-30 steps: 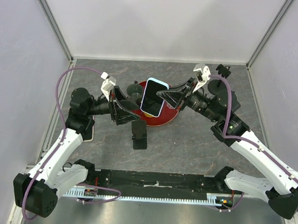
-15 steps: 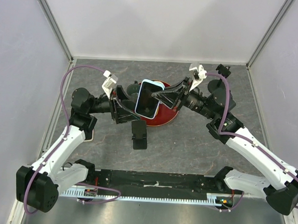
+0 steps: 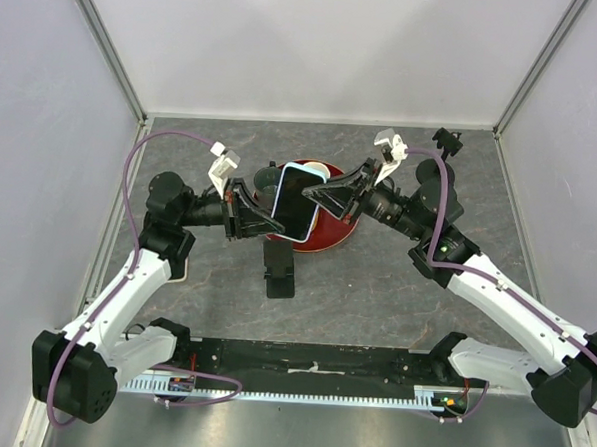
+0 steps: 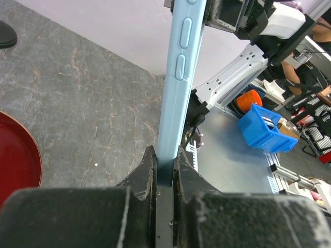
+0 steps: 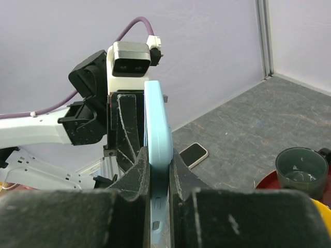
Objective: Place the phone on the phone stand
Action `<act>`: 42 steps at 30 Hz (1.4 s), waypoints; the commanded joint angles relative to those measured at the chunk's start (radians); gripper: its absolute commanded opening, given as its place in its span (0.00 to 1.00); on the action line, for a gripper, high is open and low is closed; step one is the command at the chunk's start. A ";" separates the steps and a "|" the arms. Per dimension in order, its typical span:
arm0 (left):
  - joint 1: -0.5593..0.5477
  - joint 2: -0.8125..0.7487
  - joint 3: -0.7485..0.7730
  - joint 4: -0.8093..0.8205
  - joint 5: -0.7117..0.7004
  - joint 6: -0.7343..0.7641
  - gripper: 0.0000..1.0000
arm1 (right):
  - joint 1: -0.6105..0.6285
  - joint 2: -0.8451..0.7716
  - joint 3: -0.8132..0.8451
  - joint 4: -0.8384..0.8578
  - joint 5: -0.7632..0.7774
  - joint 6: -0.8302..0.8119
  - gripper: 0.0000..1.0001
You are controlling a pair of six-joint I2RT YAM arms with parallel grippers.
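**Two grips on one phone: a slip is looking likely at the hand-off**

Both grippers are clamping the phone (image 3: 294,201) at once. The left gripper (image 4: 164,170) is pinching one thin edge and the right gripper (image 5: 158,165) is pinching the opposite end. The phone is hanging edge-up in the air over the plate (image 3: 330,237), well apart from the stand (image 3: 279,271), which is sitting on the table just in front of the plate.

If the arms are pulling different ways while both are clenched, the phone could be twisting or sliding between the pads. Once one side is letting go, the narrow edge grip that remains may be letting the phone pivot and drop onto the plate or the mugs (image 5: 301,166). Coming down off-centre could also be tipping the stand.

Counting: two grippers, one held phone, one stand, one plate, at least two mugs, and one spare phone (image 5: 194,153) lying flat on the table.
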 commanded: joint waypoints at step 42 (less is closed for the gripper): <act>0.008 -0.161 0.285 -0.641 -1.060 0.323 0.72 | 0.021 0.278 -0.404 0.908 -0.346 -0.175 0.00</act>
